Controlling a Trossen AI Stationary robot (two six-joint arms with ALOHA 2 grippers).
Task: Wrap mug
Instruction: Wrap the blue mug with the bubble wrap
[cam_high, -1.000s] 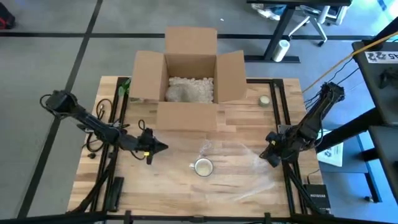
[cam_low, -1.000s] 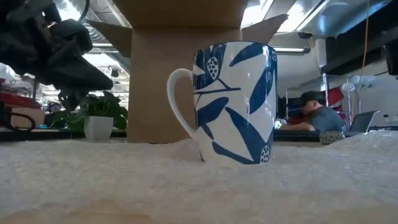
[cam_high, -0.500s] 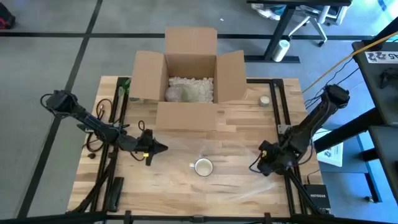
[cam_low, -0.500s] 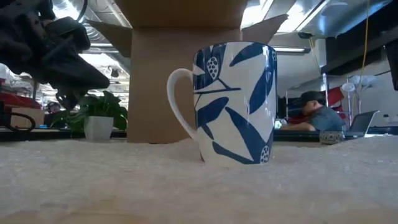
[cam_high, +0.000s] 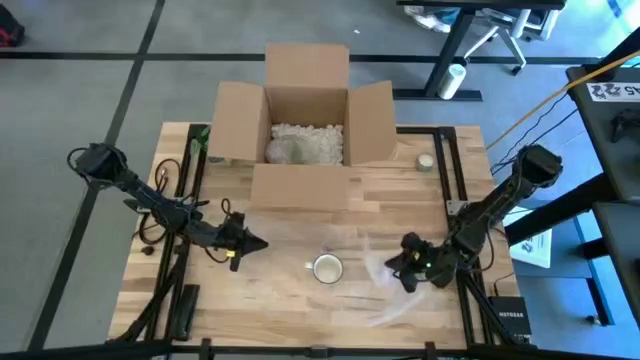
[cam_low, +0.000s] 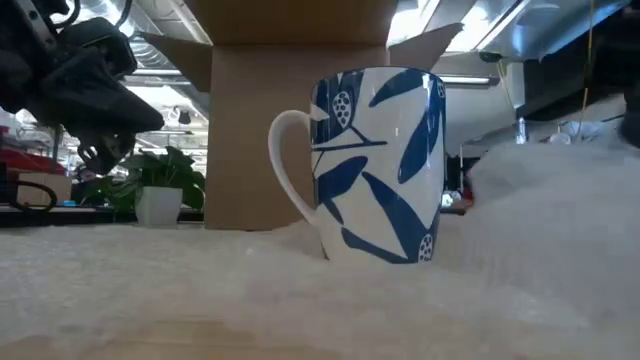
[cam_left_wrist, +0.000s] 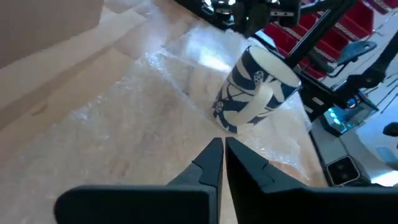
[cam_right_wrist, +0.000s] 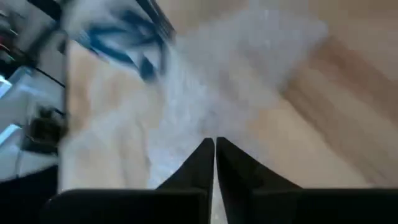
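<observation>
A white mug with blue leaf print (cam_high: 326, 268) (cam_low: 375, 165) (cam_left_wrist: 258, 87) stands upright on a clear bubble wrap sheet (cam_high: 375, 300) (cam_left_wrist: 124, 118) at the table's near middle, handle toward the left arm. Left of the mug, my left gripper (cam_high: 258, 243) (cam_left_wrist: 222, 149) is shut, hovers above the wrap and points at the mug. Just right of the mug, my right gripper (cam_high: 395, 268) (cam_right_wrist: 214, 146) is shut on the wrap, whose right part rises in a hump (cam_low: 550, 200). My right gripper pinches the bubble wrap's right-hand part (cam_right_wrist: 205, 118) between its two fingers, coming from the table's right and slanting down. That part is lifted off the table and drawn toward the mug, while the rest of the sheet lies flat under the mug.
An open cardboard box (cam_high: 307, 130) with white filling stands at the far middle, its near flap down toward the mug. A small white round thing (cam_high: 425, 160) lies at the far right, a small potted plant (cam_low: 160, 185) at the far left. Black frame rails run along both table sides.
My right gripper has gone from the table's right edge toward the mug and the near edge, taking the wrap's right part with it. That part has lifted and bunched up beside the mug. The mug and the wrap under it have stayed put.
</observation>
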